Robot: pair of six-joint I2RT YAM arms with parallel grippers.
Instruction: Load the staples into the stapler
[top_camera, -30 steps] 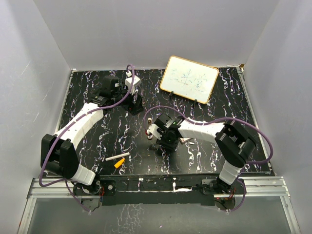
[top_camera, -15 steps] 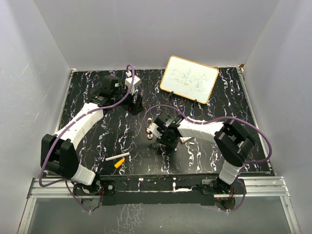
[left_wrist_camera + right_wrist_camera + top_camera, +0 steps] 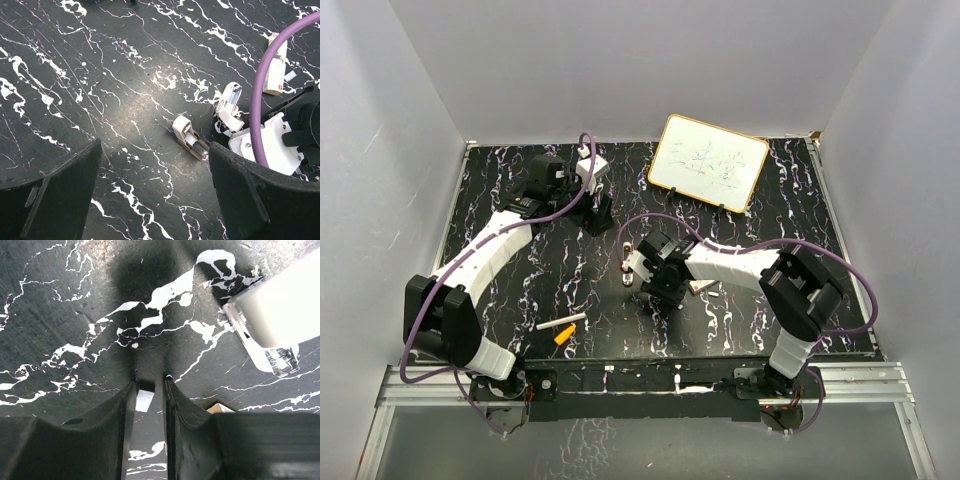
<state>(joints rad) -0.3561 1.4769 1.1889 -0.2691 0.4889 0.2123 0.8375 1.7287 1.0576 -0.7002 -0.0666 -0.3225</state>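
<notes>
Okay, left wrist view first. The left gripper (image 3: 155,148) hangs with its fingers wide and nothing between them. Right of centre in frame, the stapler (image 3: 190,137) lies on the table (image 3: 75,60), white end toward the upper left, metal channel showing. The right arm (image 3: 267,145) crowds the right edge just beside it. A small white box (image 3: 275,70) with a red label sits upper right.

Right wrist view. The right gripper (image 3: 148,385) is low over the surface, fingers narrow, with a small pale-grey piece (image 3: 145,399) in the gap. I take it for the staples but cannot confirm that, nor whether it is pinched or just lying there. The stapler fills the upper right of frame, apart from the fingers.

Top view. Right gripper at centre frame; left gripper up and left of centre, well apart from it. A white stick (image 3: 560,325) and an orange piece (image 3: 565,337) lie lower left. A whiteboard (image 3: 708,162) leans upper right.

My read: pickup of the staples is in hand, nothing loaded yet. Next I need a firm pinch, a lift, then the piece lined up lengthwise with the channel. The stapler looks light and may skid, so the left gripper may have to steady it.

The surface is glossy black with white and purple veins and a patch of glare. Plain white walls (image 3: 420,100) stand on three sides.
</notes>
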